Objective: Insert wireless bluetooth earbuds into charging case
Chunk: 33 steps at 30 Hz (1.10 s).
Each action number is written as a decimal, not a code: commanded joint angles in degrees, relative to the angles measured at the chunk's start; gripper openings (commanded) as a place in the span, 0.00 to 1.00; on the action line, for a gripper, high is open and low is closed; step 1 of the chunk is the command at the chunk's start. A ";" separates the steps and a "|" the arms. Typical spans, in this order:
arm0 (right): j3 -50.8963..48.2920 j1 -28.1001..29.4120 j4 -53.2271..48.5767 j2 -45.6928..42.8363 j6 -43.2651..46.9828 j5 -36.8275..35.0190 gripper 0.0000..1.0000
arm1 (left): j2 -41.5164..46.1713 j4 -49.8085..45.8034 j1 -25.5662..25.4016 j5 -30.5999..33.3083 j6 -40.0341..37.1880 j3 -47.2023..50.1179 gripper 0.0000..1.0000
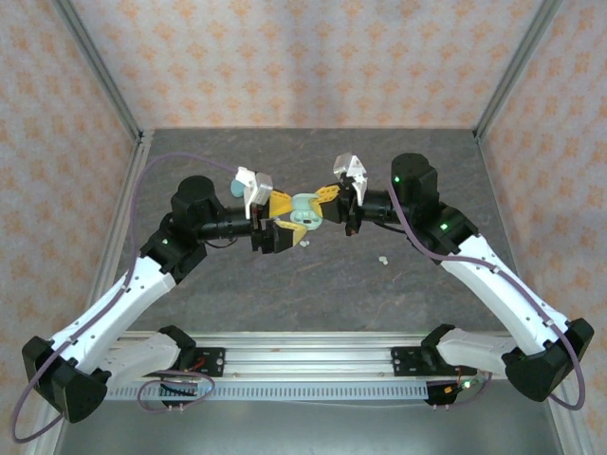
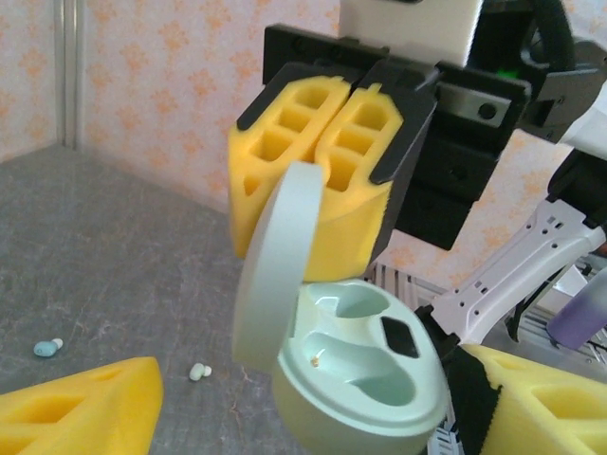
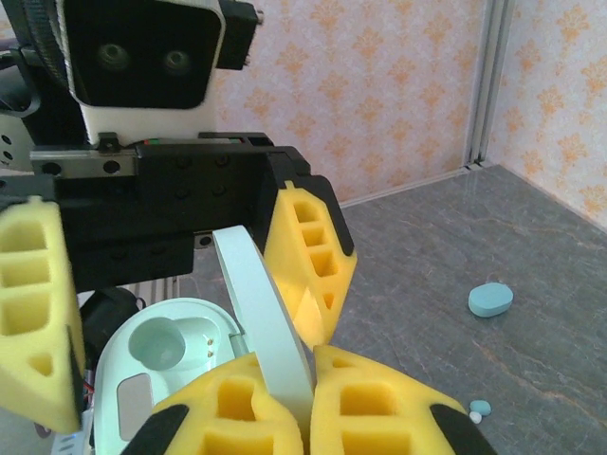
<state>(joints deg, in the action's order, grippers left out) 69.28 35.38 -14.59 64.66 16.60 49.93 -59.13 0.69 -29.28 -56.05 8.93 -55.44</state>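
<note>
Finding one: the right gripper point(image 3: 305, 409) is pressed together on the lid point(image 3: 261, 313) of the mint-green charging case point(image 2: 365, 379). Its two yellow foam fingers pinch the raised lid edge-on. The case hangs open in the air above the table point(image 1: 237, 294), midway between the two arms. The lid stands roughly upright, and the base with its two moulded wells faces the left wrist camera.

Finding two: the left gripper point(image 1: 287, 220) is spread, with its yellow fingers standing either side of the case base. In the left wrist view one finger point(image 2: 81, 408) is clear of the base. The other sits just beside the base, and I cannot tell whether it touches.

Finding three, the earbuds: every one I can make out lies on the table, apart from both grippers.
- In the left wrist view a pale blue earbud point(image 2: 45, 348) and a whitish earbud point(image 2: 198, 372) rest on the grey surface. They are apart from each other and lie below and beyond the held case.
- In the right wrist view a second pair of earbuds point(image 3: 479, 410), one pale blue and one whitish, lies close together. It is low and to the right of the right gripper's fingers.
- In the top view I see small whitish specks point(image 1: 382, 258) on the table, nearer the grippers than the arm bases and off to the right. They are too small to tell more.

Finding four: an oval pale blue case point(image 3: 490, 300) lies flat on the table beyond the second pair, well apart from both grippers.
</note>
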 commanded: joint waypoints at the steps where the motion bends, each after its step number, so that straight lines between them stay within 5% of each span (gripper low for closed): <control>1: 2.24 0.44 0.07 -0.24 0.89 1.04 0.00 | -0.59 0.14 -0.52 -3.22 -0.57 -2.55 0.74; 10: 2.88 0.42 -0.71 0.43 0.57 1.69 0.00 | -2.30 -1.56 -0.87 -5.47 -1.79 -3.93 0.55; 17: 2.86 0.40 -0.45 1.02 -0.46 2.19 0.00 | -2.48 -3.68 -1.01 -5.93 -3.80 -4.17 0.28; 23: 2.77 0.40 0.36 1.49 -3.21 1.19 0.22 | -2.10 -6.46 -1.00 -5.64 -6.19 -3.80 0.15; 33: 2.77 0.41 0.20 1.97 -6.19 -0.85 0.46 | -2.92 -6.15 -0.17 -6.44 -4.97 -1.63 0.11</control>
<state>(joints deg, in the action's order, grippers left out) 70.22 35.59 -16.27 66.54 11.68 49.67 -62.13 -6.22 -29.95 -61.10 3.99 -57.63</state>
